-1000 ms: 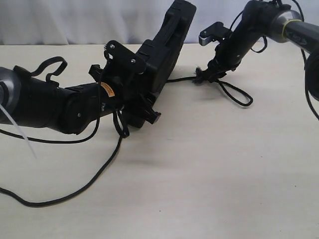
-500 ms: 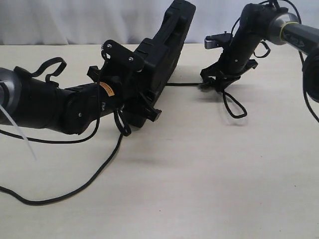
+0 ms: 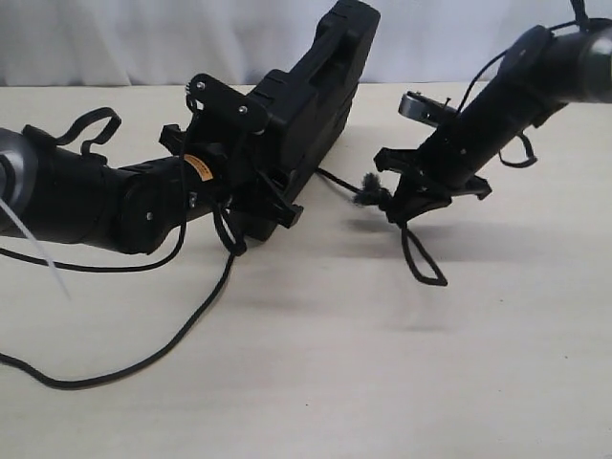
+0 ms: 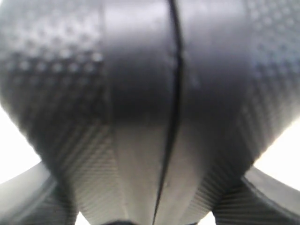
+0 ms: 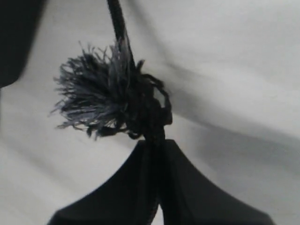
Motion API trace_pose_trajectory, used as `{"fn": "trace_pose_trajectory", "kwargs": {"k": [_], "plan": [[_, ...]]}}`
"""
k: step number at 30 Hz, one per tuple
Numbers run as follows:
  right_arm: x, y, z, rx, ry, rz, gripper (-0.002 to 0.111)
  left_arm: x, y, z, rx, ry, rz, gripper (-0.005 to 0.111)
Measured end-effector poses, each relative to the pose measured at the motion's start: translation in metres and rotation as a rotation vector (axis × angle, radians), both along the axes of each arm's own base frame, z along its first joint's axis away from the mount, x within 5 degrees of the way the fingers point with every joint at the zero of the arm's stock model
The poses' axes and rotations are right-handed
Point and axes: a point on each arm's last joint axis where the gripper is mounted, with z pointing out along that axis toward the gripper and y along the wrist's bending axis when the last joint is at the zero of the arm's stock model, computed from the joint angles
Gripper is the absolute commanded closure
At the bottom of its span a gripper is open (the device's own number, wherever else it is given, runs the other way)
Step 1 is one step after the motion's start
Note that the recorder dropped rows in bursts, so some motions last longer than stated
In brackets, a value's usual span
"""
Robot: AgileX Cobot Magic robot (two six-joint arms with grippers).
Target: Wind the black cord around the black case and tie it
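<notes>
You're mid-wrap: left tool [image 3: 251, 164] clamps the flat matte black plastic case [image 3: 320, 81] tilted up left of centre, right tool [image 3: 395, 205] pinches the thin black braided cord [image 3: 187, 337] beside its frayed knot, so next carry that end around the case.

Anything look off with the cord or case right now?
Nothing looks broken. The black case is not lying flat: the left hand clamps it tilted up off the table. Much of the black cord trails slack across the table, and its frayed knot sits just beyond the right hand's pinch.
</notes>
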Motion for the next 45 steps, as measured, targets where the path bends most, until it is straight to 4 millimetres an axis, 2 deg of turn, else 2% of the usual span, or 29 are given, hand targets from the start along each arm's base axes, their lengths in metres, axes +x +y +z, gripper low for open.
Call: {"fn": "trace_pose_trajectory", "kwargs": {"k": [3, 5, 6, 7, 10, 13, 15, 17, 20, 22, 24, 26, 29, 31, 35, 37, 41, 45], "plan": [[-0.014, 0.004, -0.014, 0.069, 0.017, -0.003, 0.089, 0.000, 0.000, -0.001, 0.002, -0.003, 0.000, 0.107], [-0.018, 0.003, -0.020, 0.063, 0.017, 0.001, 0.075, 0.000, 0.000, -0.001, 0.004, -0.004, -0.001, 0.107], [-0.020, 0.003, -0.022, 0.061, 0.017, 0.006, 0.062, 0.000, 0.000, -0.001, 0.004, -0.004, -0.001, 0.107], [-0.019, 0.003, -0.022, 0.059, 0.009, 0.009, 0.057, 0.001, 0.000, -0.001, 0.004, -0.006, -0.001, 0.107], [-0.010, 0.000, -0.005, 0.010, -0.082, 0.081, 0.061, 0.001, 0.000, -0.001, 0.004, -0.006, -0.001, 0.107], [-0.003, -0.010, 0.034, -0.125, -0.253, 0.255, 0.069, 0.001, 0.000, -0.001, 0.004, -0.006, -0.001, 0.107], [-0.008, -0.017, 0.059, -0.213, -0.378, 0.472, 0.069, 0.000, 0.000, -0.001, 0.004, -0.004, -0.001, 0.107], [-0.013, -0.019, 0.075, -0.251, -0.481, 0.691, 0.069, 0.000, 0.000, -0.001, 0.005, -0.002, -0.001, 0.107], [-0.019, -0.018, 0.082, -0.244, -0.627, 1.130, 0.069, 0.000, 0.000, -0.001, 0.004, 0.001, 0.000, 0.107], [-0.023, -0.014, 0.077, -0.199, -0.742, 1.390, 0.069, 0.000, 0.000, -0.001, 0.004, 0.003, 0.000, 0.107], [-0.023, -0.008, 0.068, -0.220, -0.832, 1.538, 0.069, 0.000, 0.000, -0.001, 0.003, 0.003, 0.001, 0.107], [-0.023, 0.002, 0.055, -0.288, -0.898, 1.650, 0.069, 0.000, 0.000, -0.001, 0.003, 0.003, 0.001, 0.107], [-0.032, 0.023, 0.026, -0.472, -0.896, 1.884, 0.069, 0.000, 0.000, -0.001, 0.003, 0.003, 0.001, 0.107], [-0.039, 0.037, 0.016, -0.574, -0.920, 2.021, 0.069, 0.000, 0.000, -0.001, 0.003, 0.003, 0.001, 0.107], [-0.046, 0.054, 0.011, -0.610, -0.955, 2.106, 0.069, 0.000, 0.000, -0.002, 0.003, 0.005, 0.000, 0.107], [-0.049, 0.053, 0.006, -0.627, -0.931, 2.177, 0.069, 0.000, 0.000, -0.002, 0.003, 0.005, 0.000, 0.107], [-0.054, 0.048, -0.018, -0.668, -0.908, 2.299, 0.069, 0.000, 0.000, -0.002, 0.003, 0.005, 0.000, 0.107], [-0.059, 0.060, -0.021, -0.675, -0.943, 2.339, 0.069, 0.000, 0.000, -0.002, 0.003, 0.005, 0.000, 0.107]]}}
